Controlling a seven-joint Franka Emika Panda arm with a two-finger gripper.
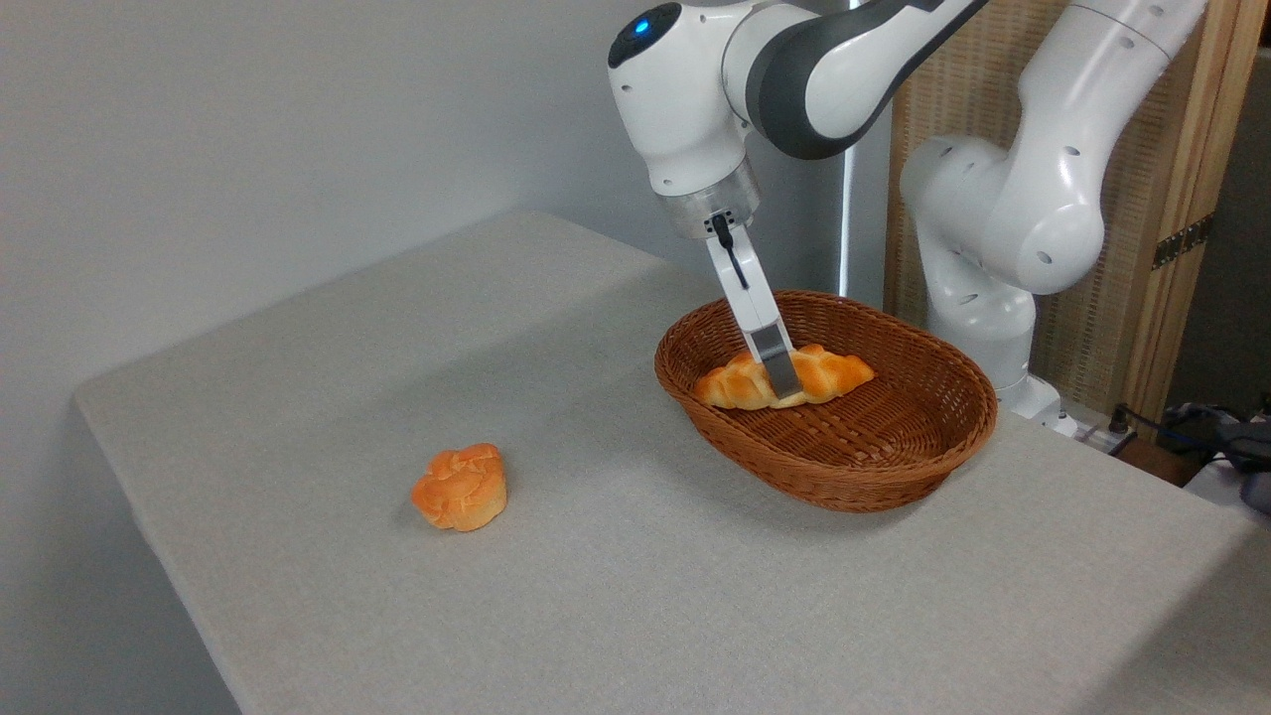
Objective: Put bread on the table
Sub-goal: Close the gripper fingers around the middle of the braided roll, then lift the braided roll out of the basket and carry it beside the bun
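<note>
Desk (695, 596): a wide flat surface under light grey-beige textured cloth, with a rounded corner at the left; it fills most of the view and carries the basket and the bun.
Basket (894, 467): a brown oval wicker basket resting on the desk, right of centre, its open top facing up.
Bread (834, 372): a long braided loaf, golden-yellow with browned ridges and pointed ends, lying inside the basket toward its rear left wall, its length running roughly left to right; it is not on the cloth.
Hand (782, 385): reaches down into the basket at a slight tilt from the arm's wrist; one narrow grey finger (770, 348) crosses the front of the loaf at about its middle, its tip against the crust. A second finger is hidden behind the loaf, so whether the hand is gripping the bread or merely standing around it cannot be told.
Arm (794, 70): white with dark grey joints, entering from the upper right; a blue light shows on the wrist housing.
Bun (460, 487): a small round orange bun on the cloth at lower left, well apart from the basket.
Background: a plain pale wall at left, a wooden panel at upper right.
</note>
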